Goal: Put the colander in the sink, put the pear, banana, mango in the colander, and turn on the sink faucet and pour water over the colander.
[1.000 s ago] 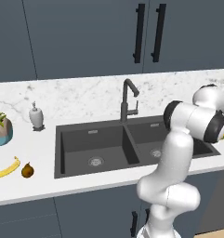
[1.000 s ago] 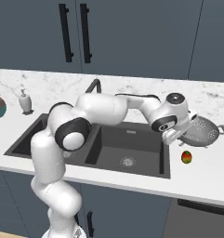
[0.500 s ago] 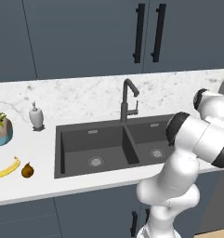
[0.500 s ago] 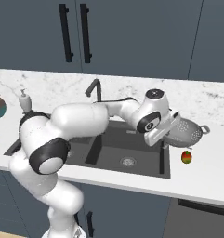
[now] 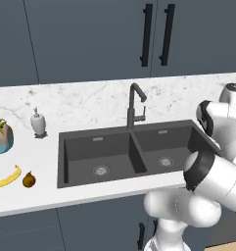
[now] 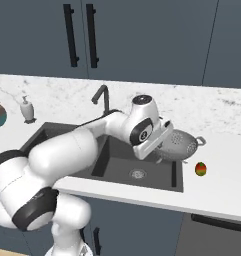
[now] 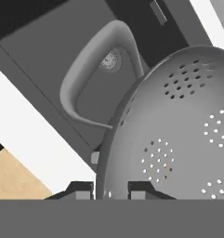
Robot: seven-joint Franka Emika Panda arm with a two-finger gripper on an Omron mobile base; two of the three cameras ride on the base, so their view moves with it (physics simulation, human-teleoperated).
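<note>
Hand view: the rim of the silvery-grey perforated metal colander (image 7: 178, 135) is seen clamped between the two dark fingertips of the pincer (image 7: 112, 189), which is closed narrowly on it. One looped side handle of the bowl stands out beyond the fingertips, and past it the steel drain of the dark grey double-basin sink (image 7: 53, 60) is seen.

From the right base view, the white arm is seen stretched forward from the lower left, across the sink (image 6: 67, 137), with the wrist bent down at the right-hand basin's outer edge. The colander (image 6: 181, 146) is held tilted just beyond the hand, at the basin's right edge, partly over the white marble counter (image 6: 227, 165). The small red-orange and green mango (image 6: 201, 169) lies on the counter near the colander, on its far side from the pincer and apart from it. The tall dark metal faucet (image 6: 102, 97) stands behind the arm, at the back of the sink.

From the left base view, the long curved yellow banana (image 5: 7, 178) and the small brownish pear (image 5: 28, 180) are seen side by side on the counter (image 5: 41, 157), well away from the pincer, beyond the other basin.
</note>
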